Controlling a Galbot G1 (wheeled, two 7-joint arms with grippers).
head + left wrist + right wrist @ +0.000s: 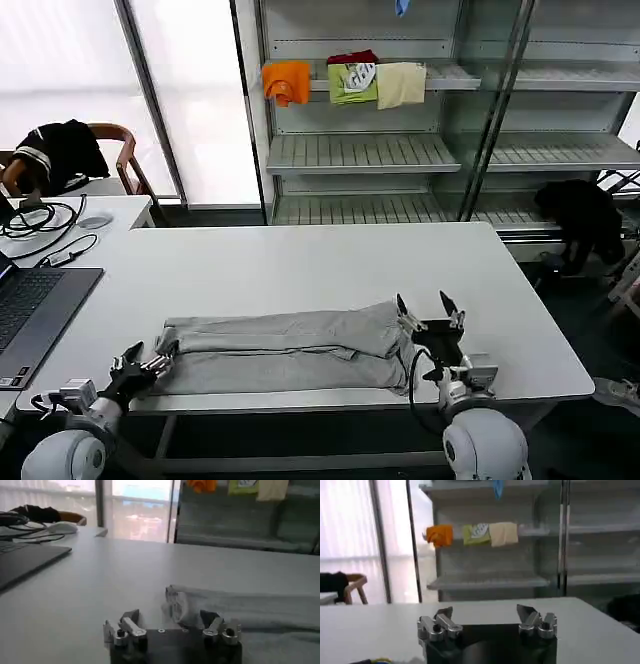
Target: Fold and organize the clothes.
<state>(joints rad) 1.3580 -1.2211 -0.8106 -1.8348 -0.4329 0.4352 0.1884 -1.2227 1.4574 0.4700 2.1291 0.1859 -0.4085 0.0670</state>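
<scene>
White surface [300, 265] is carrying a grey shirt [285, 350] folded lengthwise; left gripper [150, 362] and right gripper [432, 312], fingers spread and empty, are flanking its ends and only the left should grip it.

Bright daylight floods through the tall frosted window panels [190, 90], blown out white; wrist views soft, backgrounds blurred.

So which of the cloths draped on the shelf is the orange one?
The orange cloth hangs leftmost on the shelf, beside the green one; the cream one hangs rightmost.
</scene>
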